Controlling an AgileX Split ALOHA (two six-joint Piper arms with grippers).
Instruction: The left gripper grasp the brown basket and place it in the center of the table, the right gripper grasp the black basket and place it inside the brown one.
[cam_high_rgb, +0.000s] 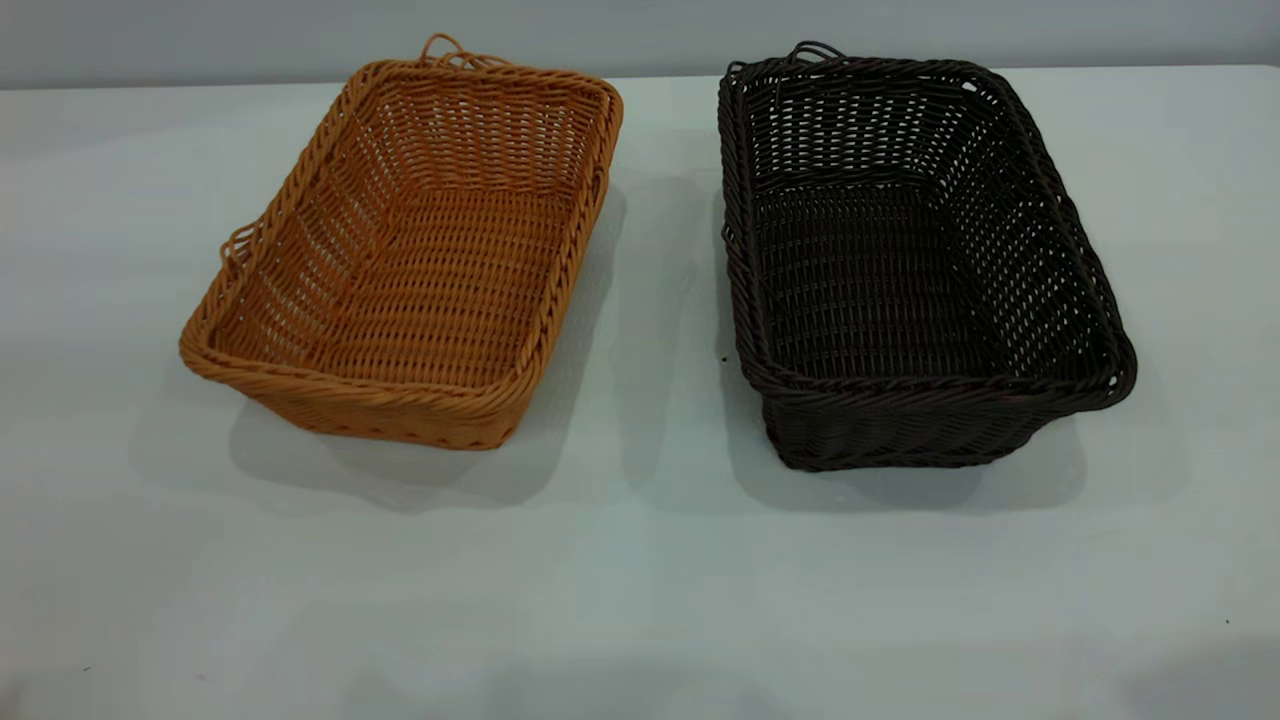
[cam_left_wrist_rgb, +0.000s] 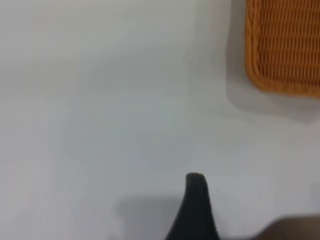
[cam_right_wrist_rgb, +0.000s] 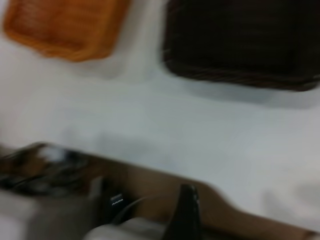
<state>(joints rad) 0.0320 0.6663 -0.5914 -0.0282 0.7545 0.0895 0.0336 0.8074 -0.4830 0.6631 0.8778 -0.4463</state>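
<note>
On the table (cam_high_rgb: 640, 580), woven brown basket (cam_high_rgb: 410, 270) beside black basket (cam_high_rgb: 900, 270); tool states unclear.

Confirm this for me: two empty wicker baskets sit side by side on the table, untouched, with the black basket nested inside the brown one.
Not nested. The exterior view shows the black basket standing on the table beside the brown basket, apart from it with a strip of bare tabletop between them. Both are empty and untouched.

Left pincer (cam_left_wrist_rgb: 196, 207) shows one tapered black finger, round-tipped; right pincer (cam_right_wrist_rgb: 185, 212) likewise black.
</note>
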